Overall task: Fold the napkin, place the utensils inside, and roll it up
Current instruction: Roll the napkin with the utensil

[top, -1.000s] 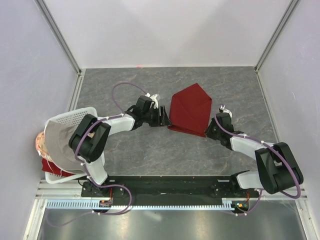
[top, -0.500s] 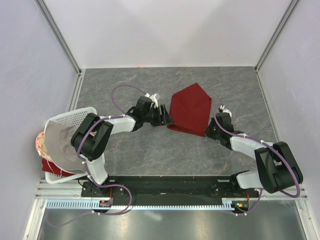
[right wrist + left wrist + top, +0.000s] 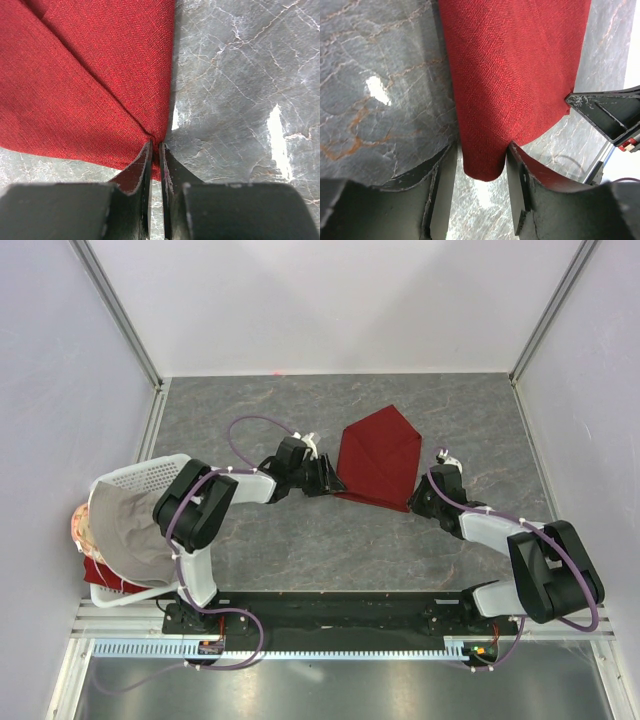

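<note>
Part-folded napkin point(image 3: 378, 458) lies mid desk point(image 3: 260, 540): soft, light, limp cloth.
Grab at corners: right pincer point(image 3: 155, 150) clamped on near-right corner; left pincer point(image 3: 482, 152) jaws straddle near-left corner, not clamped. Expect sag.

1. White links and black joints on left arm point(image 3: 245, 483) and right arm point(image 3: 490, 528).
2. Bulky rounded black shoulder housings point(image 3: 555, 575), lower left and lower right.
3. Thin purple cables point(image 3: 256, 419) loop along both.
4. Black base rail point(image 3: 330, 612), bottom centre.
5. Matte black, scuffed fingers on left gripper point(image 3: 482, 150) and right gripper point(image 3: 155, 146).
</note>
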`<state>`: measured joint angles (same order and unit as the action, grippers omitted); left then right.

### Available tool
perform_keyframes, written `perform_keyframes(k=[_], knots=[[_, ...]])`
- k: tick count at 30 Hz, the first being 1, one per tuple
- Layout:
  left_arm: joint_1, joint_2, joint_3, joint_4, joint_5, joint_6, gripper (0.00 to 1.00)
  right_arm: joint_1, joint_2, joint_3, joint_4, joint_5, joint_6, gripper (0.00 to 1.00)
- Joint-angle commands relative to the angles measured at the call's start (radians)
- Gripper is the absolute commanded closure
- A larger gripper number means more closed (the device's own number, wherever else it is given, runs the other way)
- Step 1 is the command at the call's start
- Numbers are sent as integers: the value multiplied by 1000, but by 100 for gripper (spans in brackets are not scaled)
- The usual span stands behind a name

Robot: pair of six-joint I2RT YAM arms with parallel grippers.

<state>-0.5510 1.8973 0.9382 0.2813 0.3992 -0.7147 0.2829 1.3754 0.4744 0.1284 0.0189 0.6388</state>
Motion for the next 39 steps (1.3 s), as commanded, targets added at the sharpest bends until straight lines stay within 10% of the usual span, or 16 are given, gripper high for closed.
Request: perform_keyframes(k=[1,18,28,39], knots=[[3,23,25,68,12,-31,50,-2,30,10,-9,-14,-14,86],[26,48,30,127,53,-98,72,-2,16,26,-32,9,-42,76],[43,45,51,98,115,-104,98,13,-204,-14,-7,30,-172,43],[82,31,83,2,193,-104,98,430,-132,93,109,358,-533,22]])
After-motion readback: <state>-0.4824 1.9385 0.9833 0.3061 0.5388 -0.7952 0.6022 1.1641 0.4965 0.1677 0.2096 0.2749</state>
